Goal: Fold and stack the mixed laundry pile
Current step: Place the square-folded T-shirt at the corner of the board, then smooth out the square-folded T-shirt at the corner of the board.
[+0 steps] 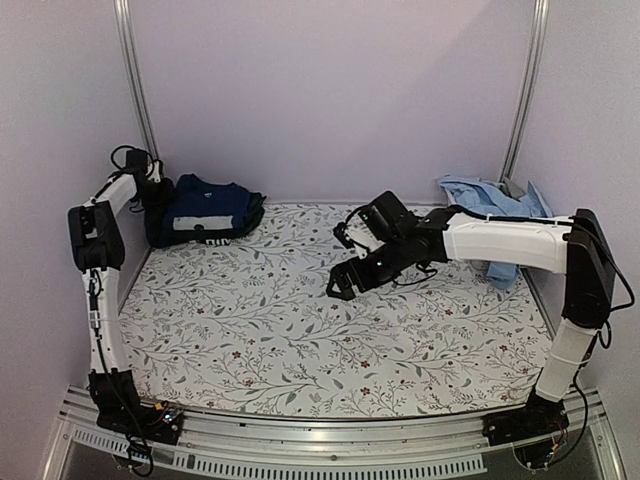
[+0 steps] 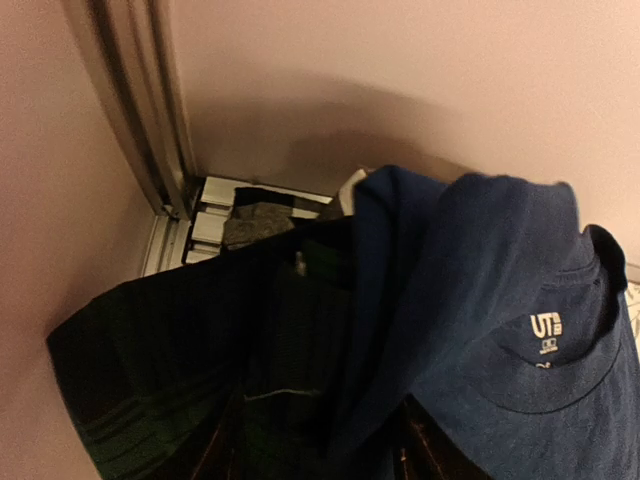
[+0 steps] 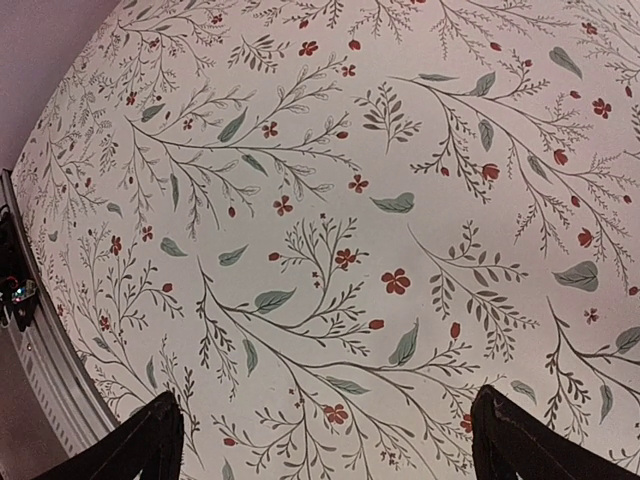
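left pincer [image 1: 152, 193]: partly apart, at navy T-shirt [image 1: 205, 208] and green plaid piece [image 2: 150, 370], upper left | right pincer [image 1: 343, 285]: apart, empty, mid-frame over floral sheet [image 1: 250, 330] | light blue shirts [image 1: 492, 200]: upper right, up-right of right pincer, the nearer one

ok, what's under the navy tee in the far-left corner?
A dark green plaid piece lies beneath the navy T-shirt, with a bit of grey cloth showing behind it. Whatever sits deeper under the shirt is covered.
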You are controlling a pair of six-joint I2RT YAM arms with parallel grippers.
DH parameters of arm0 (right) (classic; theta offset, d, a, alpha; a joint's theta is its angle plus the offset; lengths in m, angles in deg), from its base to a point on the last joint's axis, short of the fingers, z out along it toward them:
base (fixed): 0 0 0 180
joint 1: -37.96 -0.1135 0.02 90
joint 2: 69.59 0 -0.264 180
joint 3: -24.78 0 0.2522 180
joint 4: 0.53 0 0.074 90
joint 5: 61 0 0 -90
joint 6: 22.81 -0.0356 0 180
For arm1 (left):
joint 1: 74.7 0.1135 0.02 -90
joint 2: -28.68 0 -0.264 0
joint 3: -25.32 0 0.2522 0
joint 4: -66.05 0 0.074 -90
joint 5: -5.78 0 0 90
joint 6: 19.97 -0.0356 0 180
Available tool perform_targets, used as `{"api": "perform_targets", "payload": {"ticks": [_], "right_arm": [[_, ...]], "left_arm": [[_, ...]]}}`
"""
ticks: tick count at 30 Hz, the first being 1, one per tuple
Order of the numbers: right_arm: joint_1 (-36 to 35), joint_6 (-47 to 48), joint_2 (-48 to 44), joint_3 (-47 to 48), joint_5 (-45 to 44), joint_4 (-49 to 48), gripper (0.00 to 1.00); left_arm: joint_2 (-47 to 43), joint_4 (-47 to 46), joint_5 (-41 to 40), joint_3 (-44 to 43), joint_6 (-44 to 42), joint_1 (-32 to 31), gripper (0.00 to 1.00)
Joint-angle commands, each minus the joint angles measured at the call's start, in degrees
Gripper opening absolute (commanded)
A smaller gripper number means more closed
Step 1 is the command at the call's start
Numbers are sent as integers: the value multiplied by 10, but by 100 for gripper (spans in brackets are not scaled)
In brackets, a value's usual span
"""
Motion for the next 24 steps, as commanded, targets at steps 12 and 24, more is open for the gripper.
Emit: {"api": "perform_targets", "payload": {"ticks": [12, 24], "right_arm": [[11, -9, 21, 44, -31, 7, 99], [120, -6, -48, 50, -31, -26, 99]], "left_arm": [[-35, -16, -40, -17, 24, 15, 71], [-175, -33, -92, 71, -3, -53, 100]]}}
